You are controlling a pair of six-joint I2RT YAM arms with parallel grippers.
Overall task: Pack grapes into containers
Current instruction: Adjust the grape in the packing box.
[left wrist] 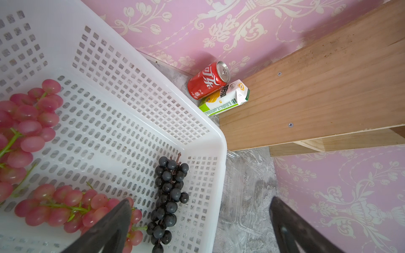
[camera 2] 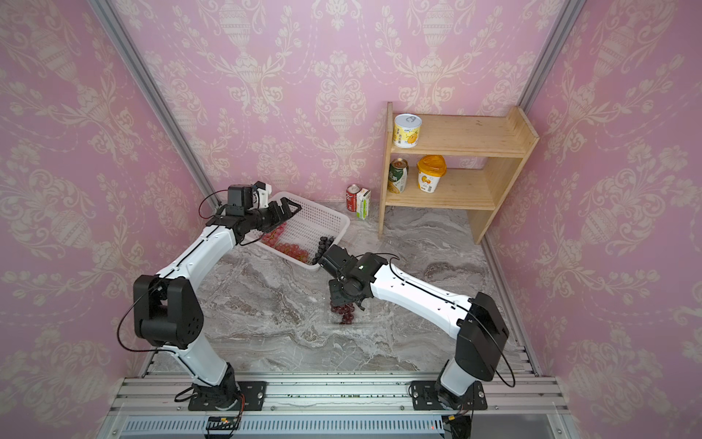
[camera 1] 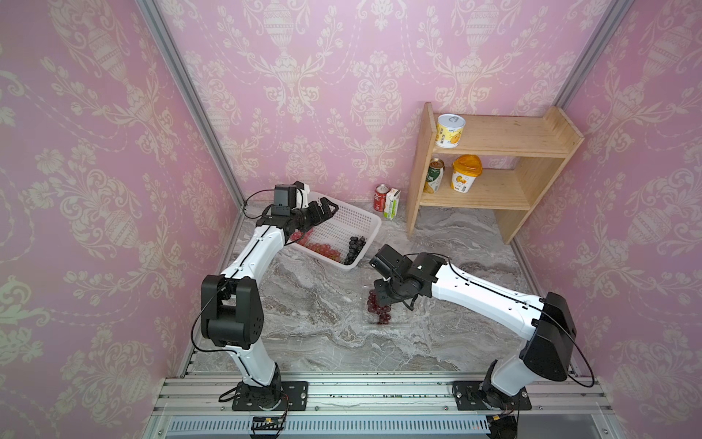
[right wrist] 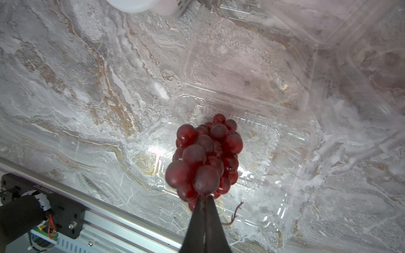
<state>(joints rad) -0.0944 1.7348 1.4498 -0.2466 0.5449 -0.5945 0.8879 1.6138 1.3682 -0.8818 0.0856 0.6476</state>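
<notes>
Pinching the top end of a dark red-purple bunch of round grapes (right wrist: 203,157), my right pincer (right wrist: 205,198) is pressed together. The bunch hangs over an open clear plastic clamshell container (right wrist: 267,140); can't tell if the lowest grapes touch it. A second clear clamshell (right wrist: 241,61) lies just beyond. My left pincer (left wrist: 199,199) is spread wide, holding nothing, over a white perforated plastic basket (left wrist: 131,109) with light pink-red grape bunches (left wrist: 28,131) and a near-black bunch (left wrist: 169,197) inside.

Surface: grey-white marble-pattern table (camera 1: 323,323) with brown veins. Room: pink wallpaper with cream urn-and-flower print (camera 1: 342,76) on three sides, aluminium corner posts (camera 1: 190,102), and an aluminium front rail (camera 1: 380,395) under my arm bases. A pale wooden two-tier shelf (camera 1: 532,144) stands at back right.

Writing: the red cola can (left wrist: 208,81) has white Chinese script; touching it, the white-and-green carton (left wrist: 225,98) has dark Chinese characters. On the shelf are a yellow-white can (camera 1: 450,131), a green can (camera 1: 435,175) and an orange-lidded yellow tub (camera 1: 465,173); their labels are too small to read.
</notes>
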